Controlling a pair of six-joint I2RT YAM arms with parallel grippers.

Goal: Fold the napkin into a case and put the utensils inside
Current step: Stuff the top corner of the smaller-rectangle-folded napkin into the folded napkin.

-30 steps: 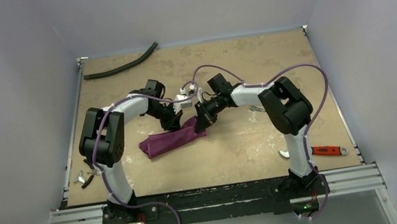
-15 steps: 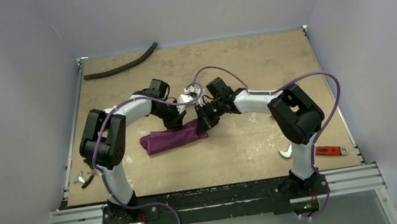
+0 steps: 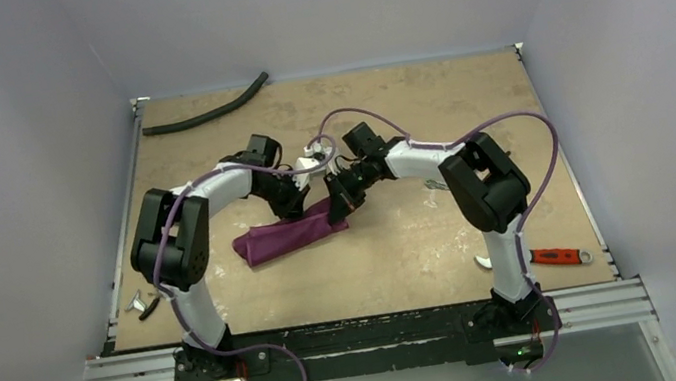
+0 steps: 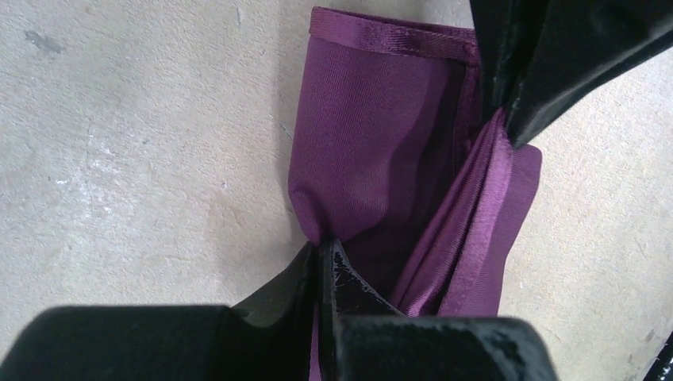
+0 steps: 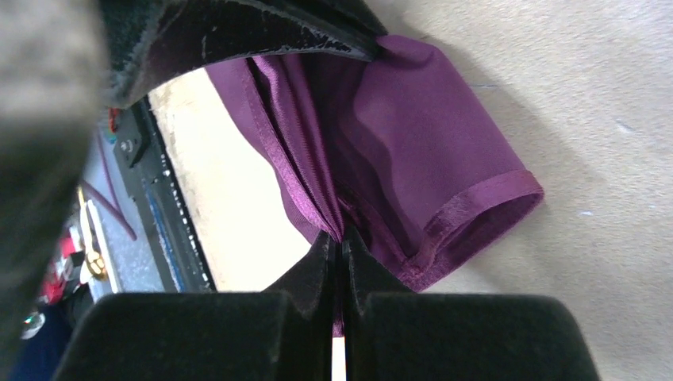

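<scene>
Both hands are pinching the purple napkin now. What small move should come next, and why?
Probably carry the pinched end over the flat part of the napkin and lay it down. The left hand and the right hand are both shut on cloth at the same end, close together, and the napkin is a loose, rumpled band, not yet folded flat.

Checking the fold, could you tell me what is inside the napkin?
Inside the napkin only its own purple layers show, pinched by the left gripper and right gripper; deeper folds are covered.
</scene>
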